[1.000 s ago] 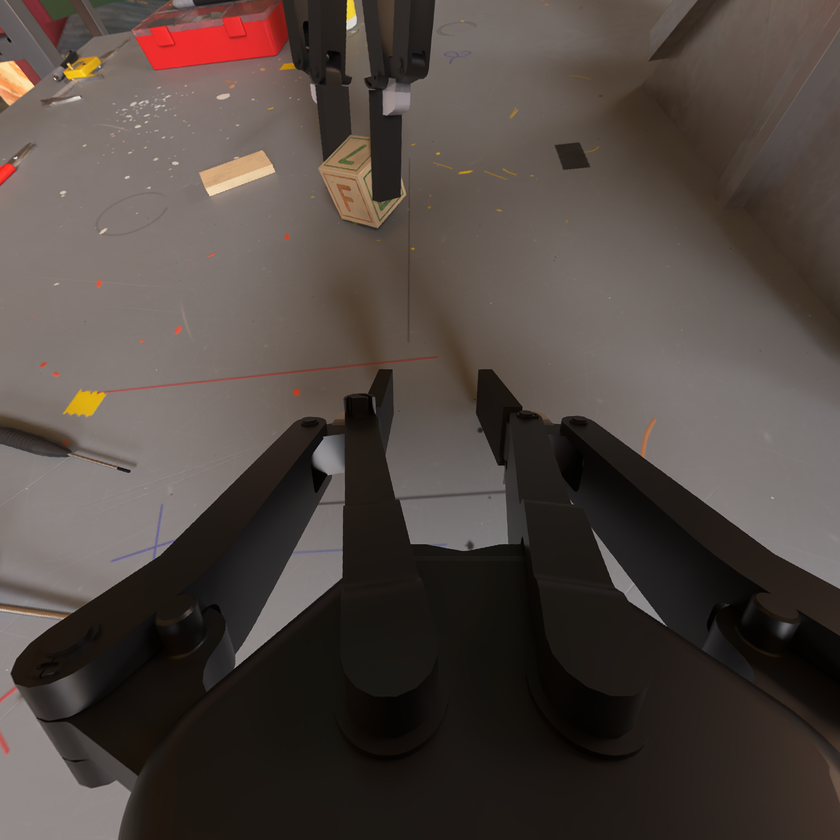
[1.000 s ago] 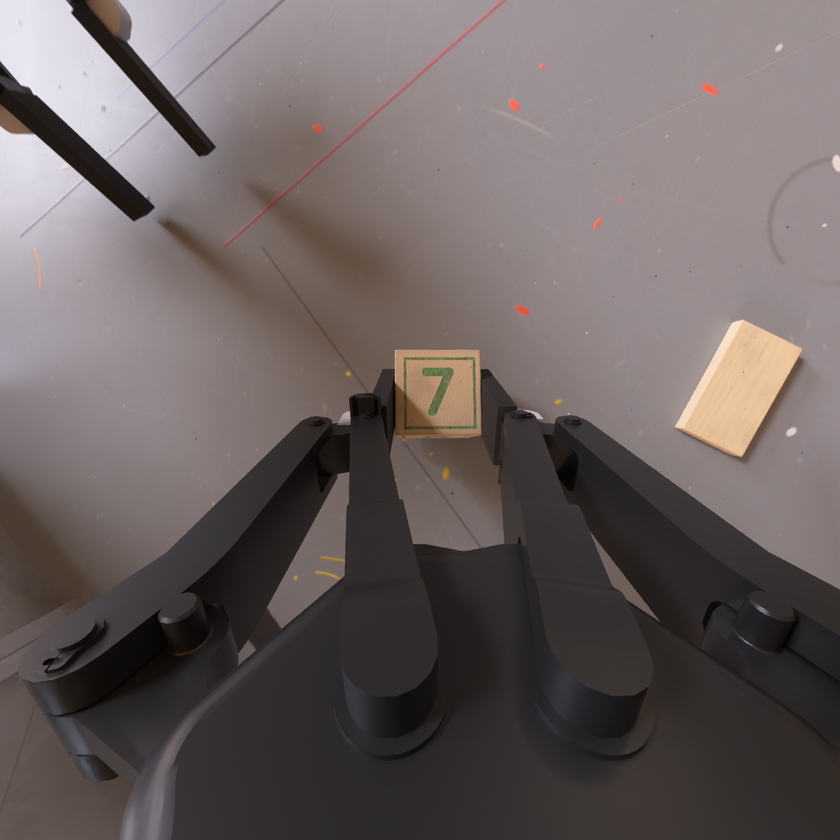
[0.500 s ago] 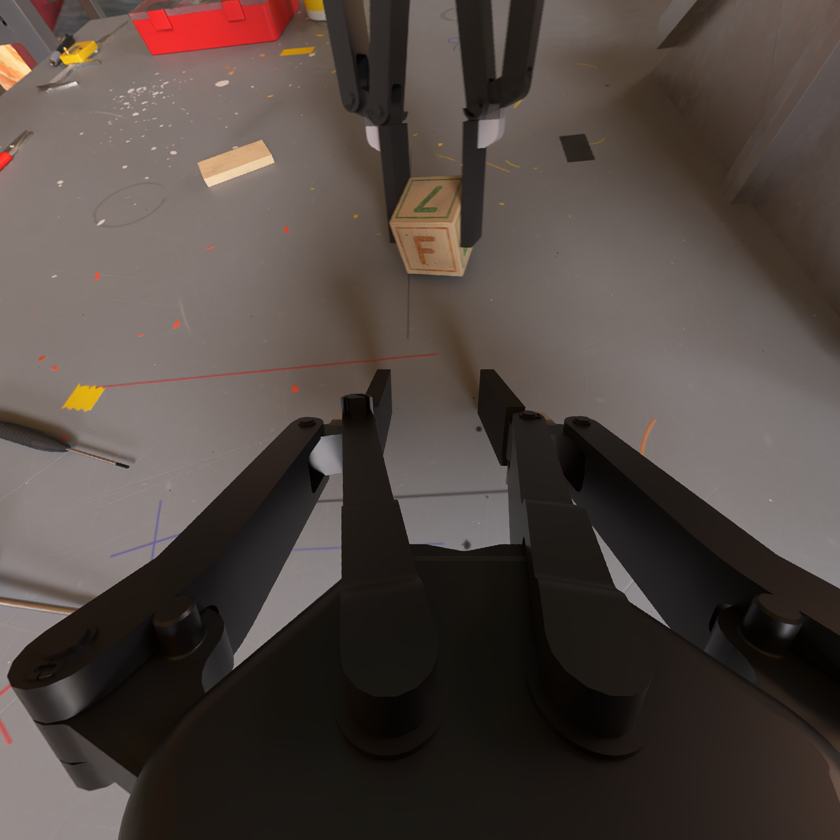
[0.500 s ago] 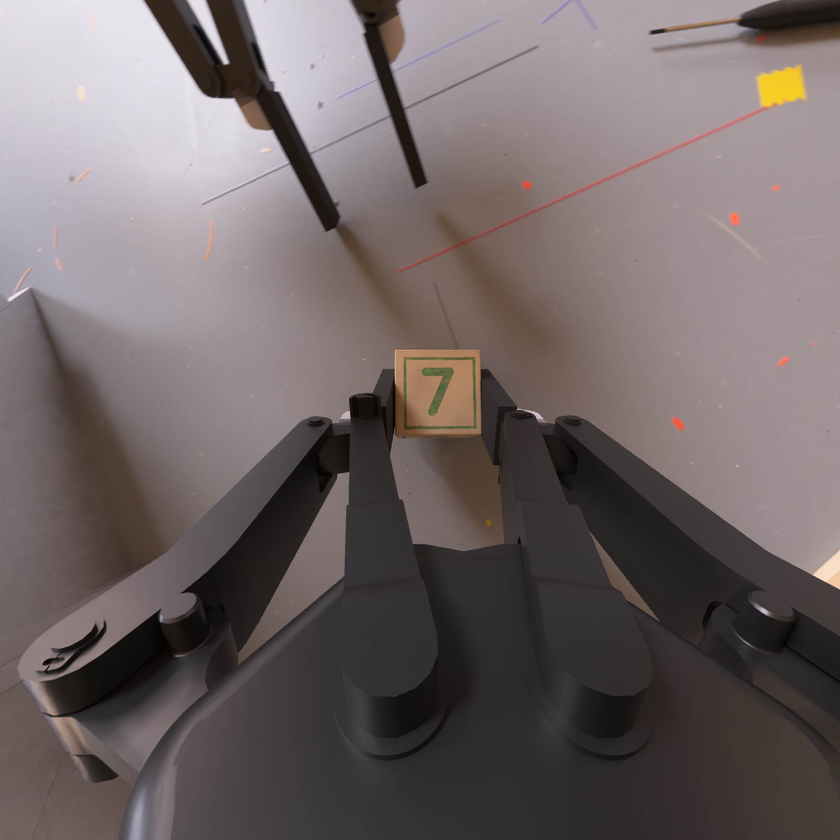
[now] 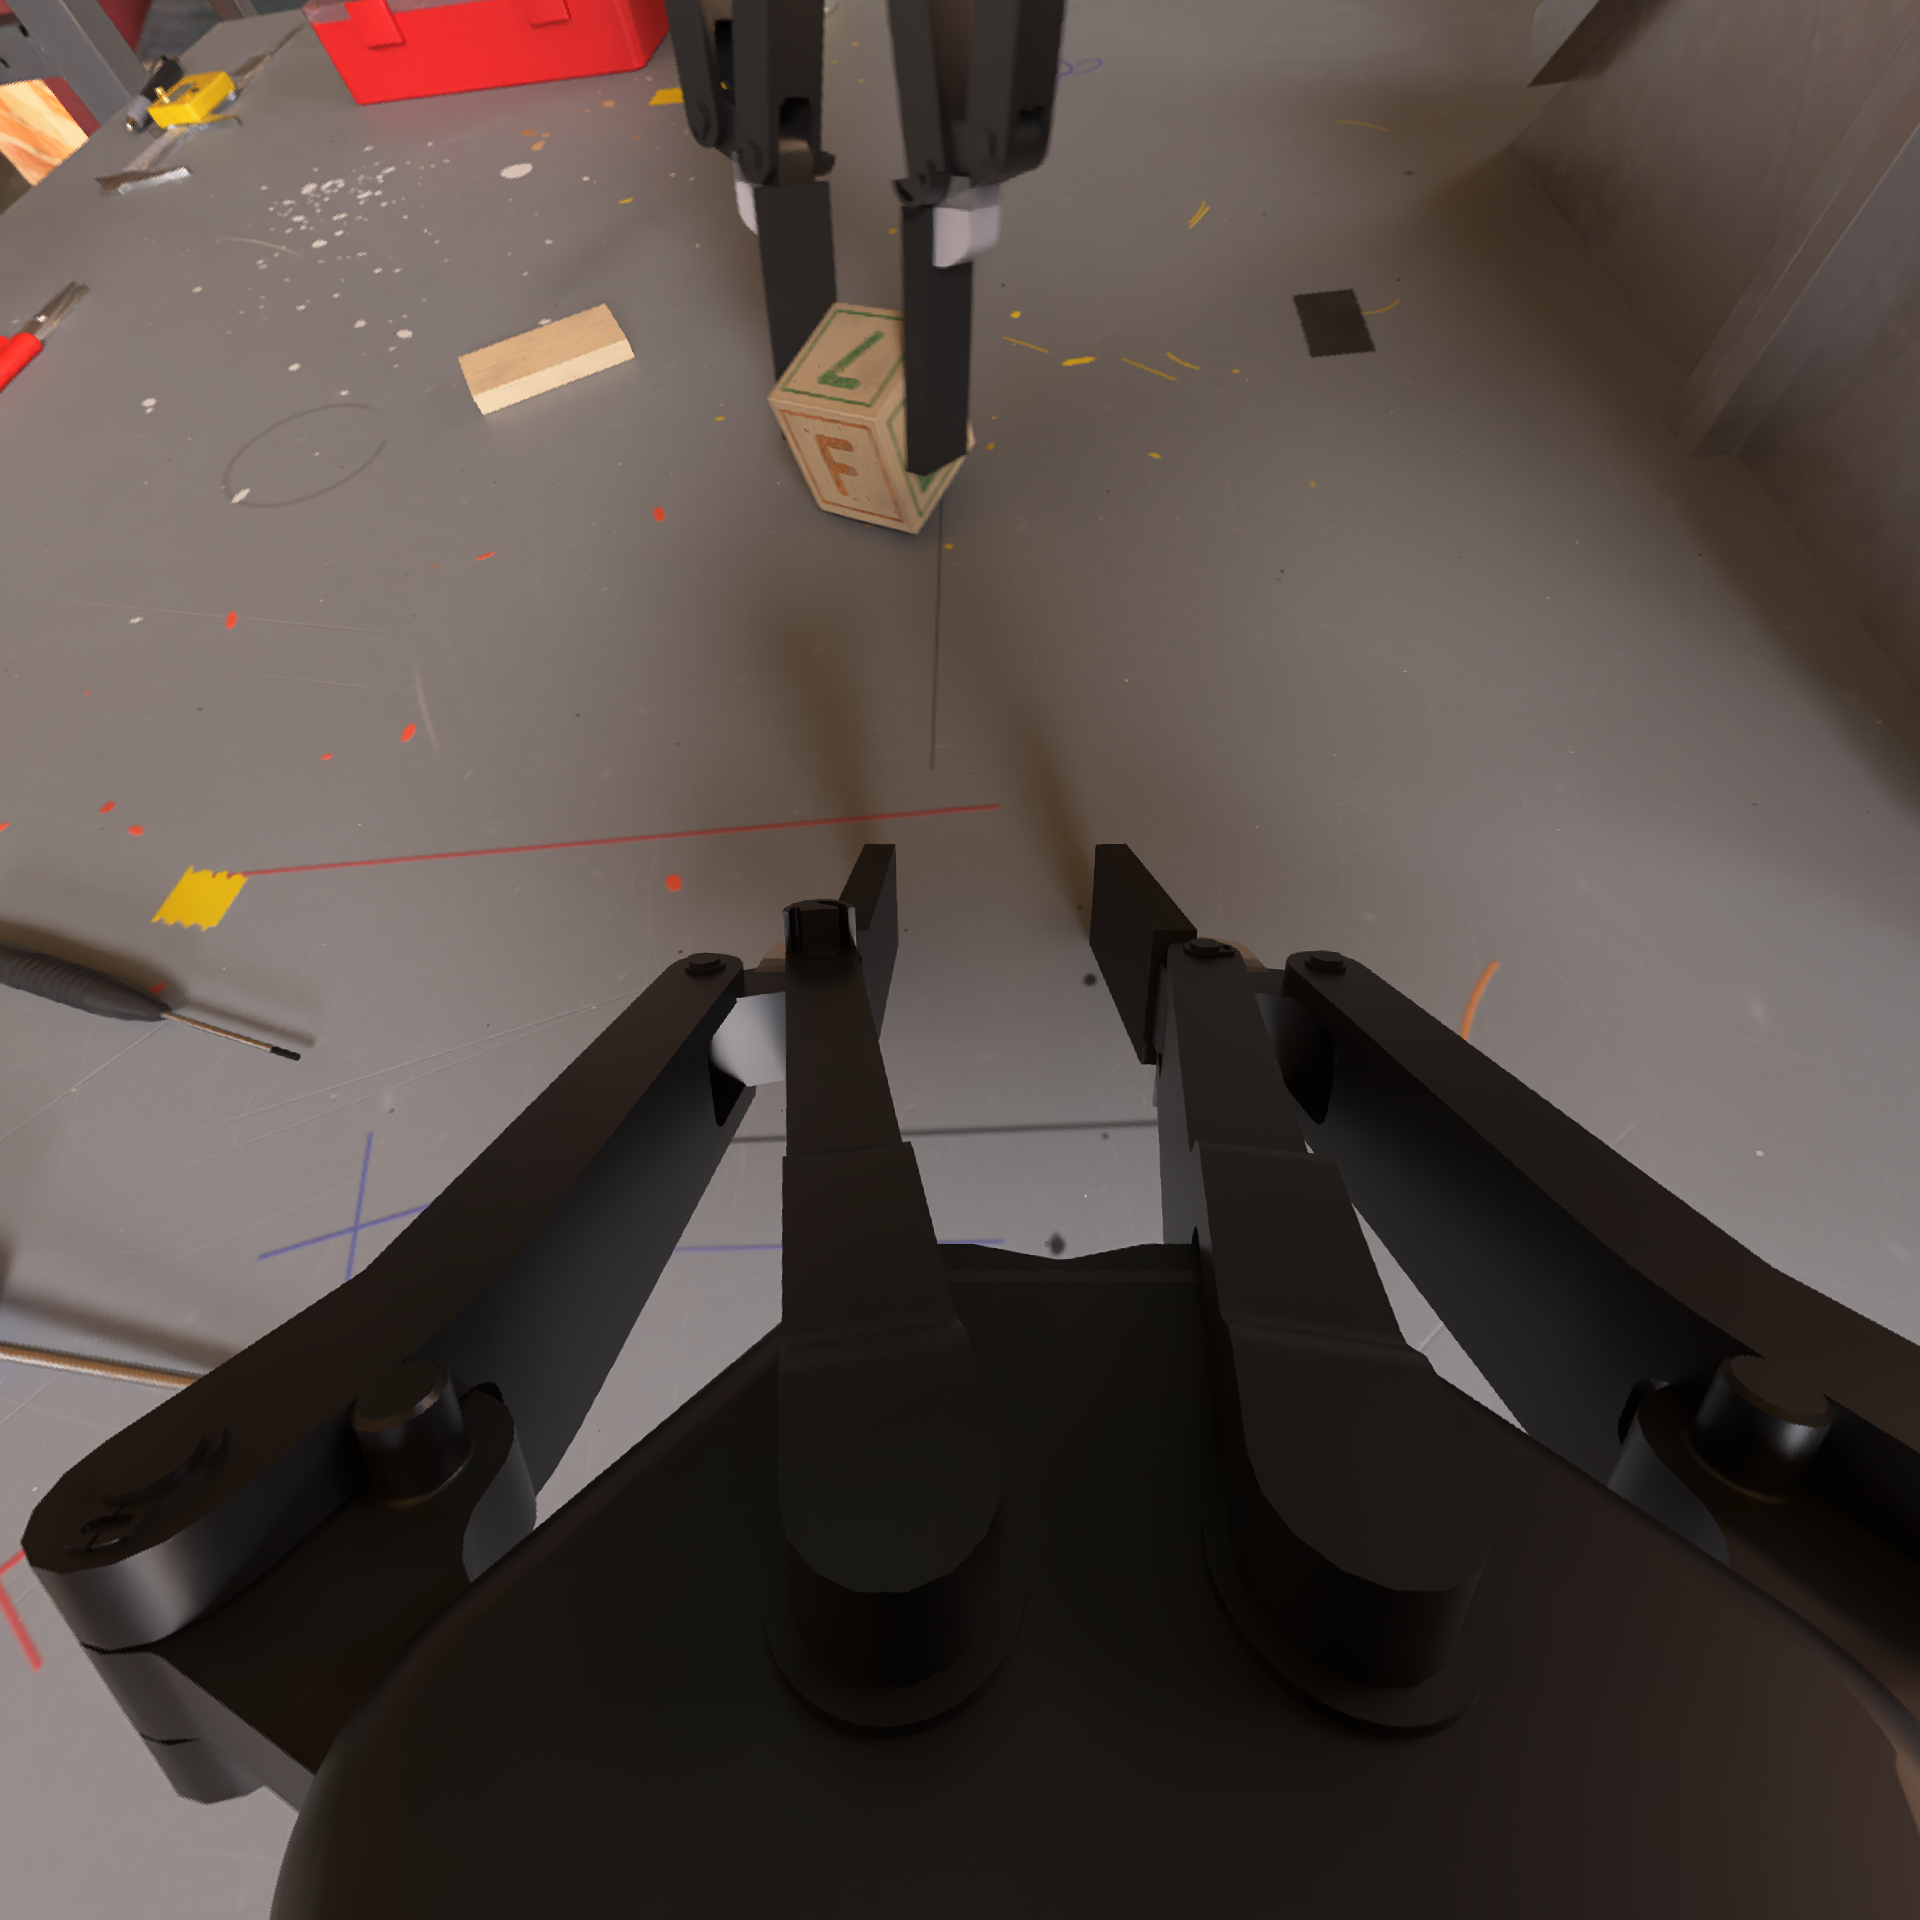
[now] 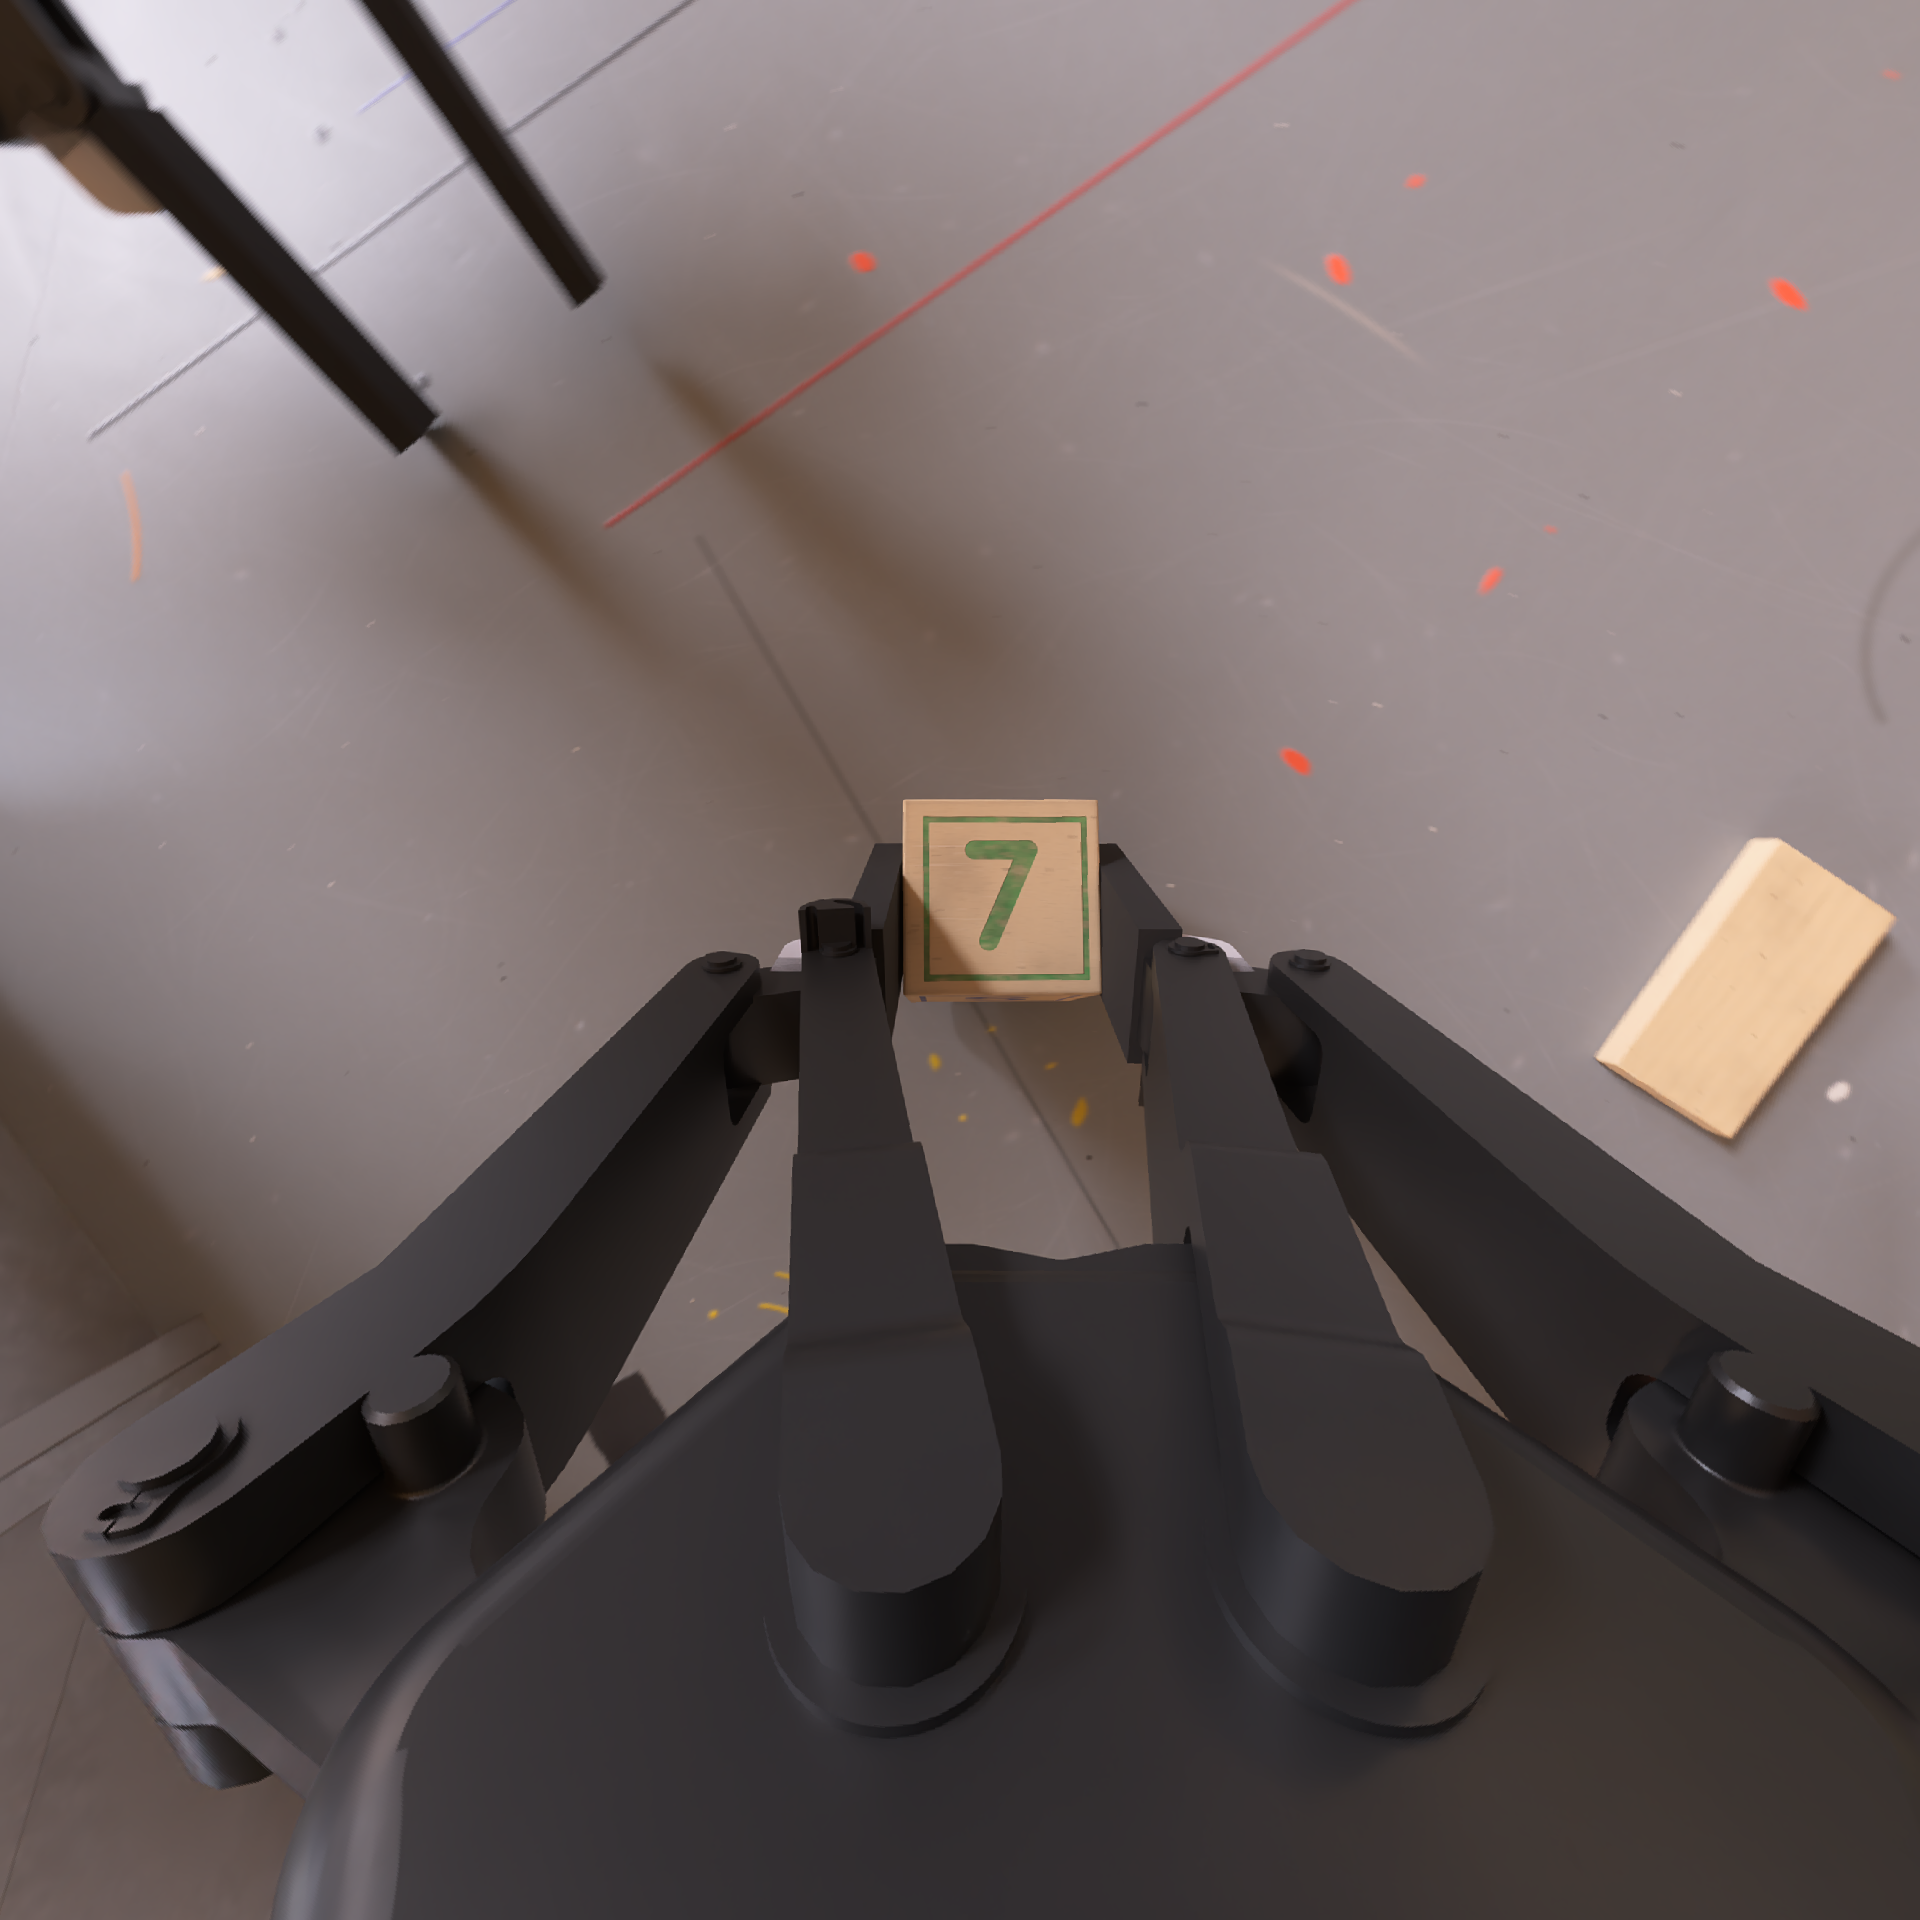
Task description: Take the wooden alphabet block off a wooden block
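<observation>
The wooden alphabet block [image 6: 997,894], a pale cube with green and orange characters, sits between the fingers of my right gripper [image 6: 997,909], which is shut on it. In the left wrist view the block [image 5: 852,436] hangs tilted close to the grey table, and I cannot tell if it touches. The plain wooden block [image 6: 1745,987] lies flat on the table to the side, apart from the cube; it also shows in the left wrist view [image 5: 545,358]. My left gripper [image 5: 987,873] is open and empty above the table, well short of the cube.
A red toolbox [image 5: 488,42] stands at the far left. A dark screwdriver [image 5: 135,1003] and a yellow tape scrap [image 5: 197,896] lie at the left. A grey wall [image 5: 1766,260] rises on the right. The left gripper's fingers [image 6: 312,291] show at the right wrist view's upper left.
The right gripper swung and turned with the alphabet block half a second ago, then turned back near its earlier pose beside the wooden block. The left gripper has stayed put.
</observation>
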